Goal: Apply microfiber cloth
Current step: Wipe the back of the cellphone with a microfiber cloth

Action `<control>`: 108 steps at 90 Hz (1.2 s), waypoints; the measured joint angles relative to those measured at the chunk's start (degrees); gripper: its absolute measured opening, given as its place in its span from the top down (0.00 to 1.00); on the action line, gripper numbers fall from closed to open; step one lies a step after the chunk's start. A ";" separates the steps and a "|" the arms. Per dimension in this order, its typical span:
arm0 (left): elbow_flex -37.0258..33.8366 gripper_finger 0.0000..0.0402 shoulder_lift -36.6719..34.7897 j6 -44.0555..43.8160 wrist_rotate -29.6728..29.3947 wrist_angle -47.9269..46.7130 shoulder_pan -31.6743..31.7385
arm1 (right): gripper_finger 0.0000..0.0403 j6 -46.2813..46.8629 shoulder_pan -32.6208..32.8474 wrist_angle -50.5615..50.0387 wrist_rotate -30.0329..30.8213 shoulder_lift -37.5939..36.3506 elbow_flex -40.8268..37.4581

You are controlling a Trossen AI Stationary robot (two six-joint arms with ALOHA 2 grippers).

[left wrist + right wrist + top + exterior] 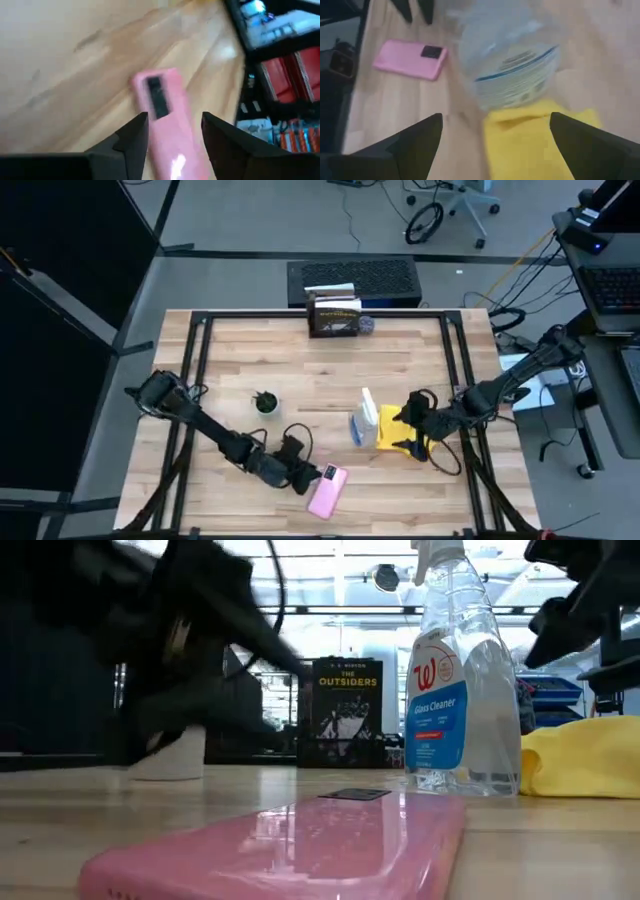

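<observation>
We've got the microfiber cloth (395, 435) lying bunched on the right side of the table (300, 370), just beside the glass cleaner bottle (362, 420), which stands on its left and is pretty much touching it. The right gripper (412, 418) hovers over the cloth with its fingers spread wide and nothing between them; in its wrist view the yellow fabric sits between the two fingers, with the bottle right behind it. So that bottle is the thing crowding us on that side.

The left gripper (300, 473) is low near the front edge, jaws apart, hovering just short of the pink phone (327, 491) without clamping it. That phone lies flat, close to the front edge, well apart from the cloth.

The middle and back of the table are mostly bare wood. A small white pot with a plant (265, 403) sits left of centre, and a book (334, 317) stands upright at the far edge.
</observation>
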 joint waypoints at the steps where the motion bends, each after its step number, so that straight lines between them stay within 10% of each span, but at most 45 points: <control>1: 0.00 0.60 -0.31 0.99 0.01 -0.10 0.20 | 0.13 0.24 0.25 0.24 0.01 0.61 0.00; 30: 0.00 0.61 -6.70 24.44 1.48 -0.09 7.00 | 0.13 11.12 -3.36 8.18 2.83 18.34 0.21; 57: 0.00 0.62 -6.91 38.03 1.66 -0.47 13.81 | 0.13 1.93 -17.19 6.58 11.88 16.97 0.61; 80: 0.04 0.62 -6.91 39.91 1.66 -5.75 14.39 | 0.13 -0.23 -19.44 -1.98 -5.97 9.43 0.72; 108: 0.04 0.62 -6.96 41.78 12.41 -8.47 14.31 | 0.13 6.70 -8.70 -3.08 -7.27 14.65 -1.63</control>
